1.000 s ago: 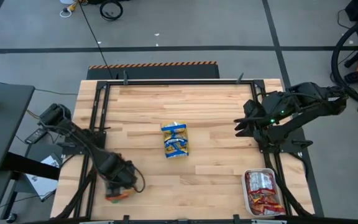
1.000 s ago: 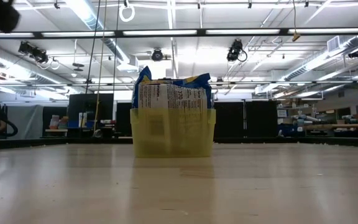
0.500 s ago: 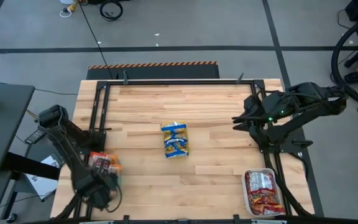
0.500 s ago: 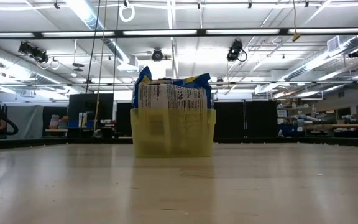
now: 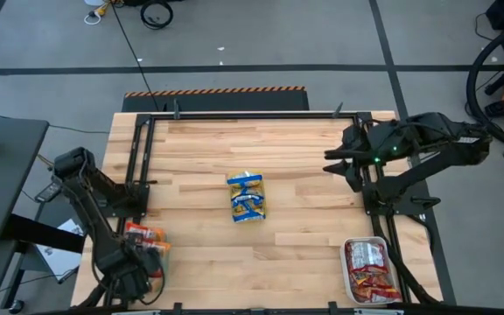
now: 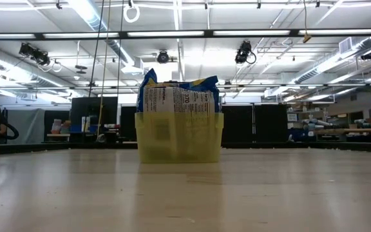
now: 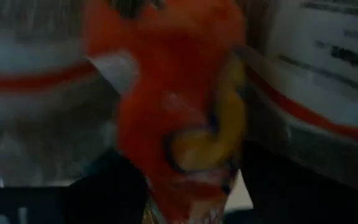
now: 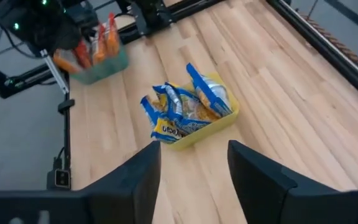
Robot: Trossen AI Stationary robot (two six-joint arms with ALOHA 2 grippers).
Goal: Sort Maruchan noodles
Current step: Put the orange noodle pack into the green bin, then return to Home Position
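- Noodle packets, blue-and-yellow [image 5: 247, 196]: stand in yellow tray [image 6: 179, 136], mid-table.
- Left gripper [image 5: 131, 278]: over green tray [image 8: 96, 66]; fingers apart; whether they are moving cannot be told.
- Right gripper [image 8: 191, 167]: fingers apart, empty.

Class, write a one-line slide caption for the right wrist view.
Open right gripper overlooks yellow tray of blue-and-yellow noodle packets; green tray beyond.

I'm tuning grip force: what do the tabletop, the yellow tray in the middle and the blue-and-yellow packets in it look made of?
The tabletop looks like jointed pale wood strips, with visible grain and a low sheen. The yellow tray is probably thin translucent plastic, since the packets show faintly through its wall. The blue-and-yellow packets look like glossy crinkled plastic film, with bright highlights along the creases.
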